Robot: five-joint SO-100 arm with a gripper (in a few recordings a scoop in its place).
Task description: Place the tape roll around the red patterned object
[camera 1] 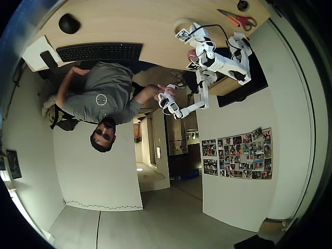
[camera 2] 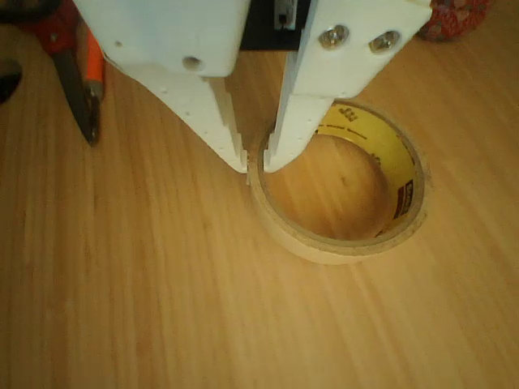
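The tape roll, a pale cream ring with yellow inside, lies flat on the wooden table. In the wrist view my white gripper straddles the ring's left wall, one finger outside and one inside the hole, pinching the rim. The red patterned ball sits at the top right edge of that view, apart from the ring. In the overhead view the gripper reaches to the tape roll out on the tabletop, and the ball shows pinkish beside the arm.
Red-handled scissors lie at the wrist view's top left, also seen as scissors overhead next to a small dark round object. A keyboard and a mouse lie at the left. A person sits by the table.
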